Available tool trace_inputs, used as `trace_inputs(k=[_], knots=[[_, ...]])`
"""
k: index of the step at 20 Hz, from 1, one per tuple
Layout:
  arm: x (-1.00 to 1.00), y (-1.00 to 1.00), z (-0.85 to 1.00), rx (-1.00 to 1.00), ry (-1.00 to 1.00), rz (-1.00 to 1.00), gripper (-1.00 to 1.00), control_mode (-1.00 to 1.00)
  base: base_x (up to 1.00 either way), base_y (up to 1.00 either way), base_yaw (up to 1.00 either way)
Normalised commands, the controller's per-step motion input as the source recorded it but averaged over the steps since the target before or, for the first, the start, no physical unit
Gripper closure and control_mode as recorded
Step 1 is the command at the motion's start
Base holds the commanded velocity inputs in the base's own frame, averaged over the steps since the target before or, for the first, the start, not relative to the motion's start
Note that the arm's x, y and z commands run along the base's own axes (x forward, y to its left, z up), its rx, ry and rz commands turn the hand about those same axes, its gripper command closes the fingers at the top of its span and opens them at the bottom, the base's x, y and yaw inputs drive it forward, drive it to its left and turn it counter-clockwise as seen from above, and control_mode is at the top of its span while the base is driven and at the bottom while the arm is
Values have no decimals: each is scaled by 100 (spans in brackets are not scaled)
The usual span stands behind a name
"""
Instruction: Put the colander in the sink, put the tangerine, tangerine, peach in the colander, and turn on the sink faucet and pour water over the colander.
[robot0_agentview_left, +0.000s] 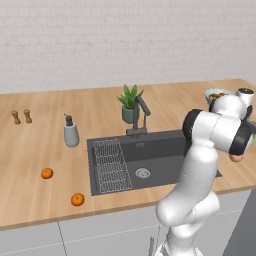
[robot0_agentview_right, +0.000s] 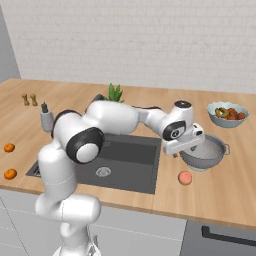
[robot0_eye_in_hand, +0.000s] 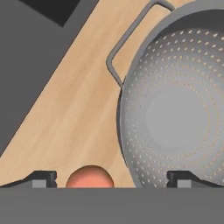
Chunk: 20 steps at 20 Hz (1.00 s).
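Observation:
The silver perforated colander (robot0_agentview_right: 209, 151) stands on the wooden counter right of the dark sink (robot0_agentview_right: 132, 156). My gripper (robot0_agentview_right: 188, 150) hovers open over the colander's left rim, holding nothing. In the hand view the colander (robot0_eye_in_hand: 175, 109) lies below, and its wire handle points toward the sink. The pale peach (robot0_eye_in_hand: 89, 178) peeks up between my fingertips (robot0_eye_in_hand: 43, 179). On the counter the peach (robot0_agentview_right: 185, 178) lies just in front of the colander. Two tangerines (robot0_agentview_left: 47, 173) (robot0_agentview_left: 77, 199) lie left of the sink (robot0_agentview_left: 165, 150). Behind the basin stands the faucet (robot0_agentview_left: 140, 114), with no stream showing.
A pale bowl of mixed fruit (robot0_agentview_right: 228, 114) sits behind the colander. A grey soap dispenser (robot0_agentview_left: 71, 133) and two small shakers (robot0_agentview_left: 21, 117) stand on the left counter. A potted plant (robot0_agentview_left: 130, 102) is behind the faucet. A wire rack (robot0_agentview_left: 111, 166) lies in the sink's left half.

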Motion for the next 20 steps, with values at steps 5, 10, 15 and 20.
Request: trace_inputs(k=[5, 10, 15, 20], knots=[[26, -17, -21, 0, -5, 7, -100, -100, 0, 0, 0], [31, -17, -17, 0, 0, 7, -100, -100, 0, 0, 0], [30, -10, -17, 0, 0, 5, -100, -100, 0, 0, 0], [-4, -2, -37, 0, 0, 5, 100, -100, 0, 0, 0]])
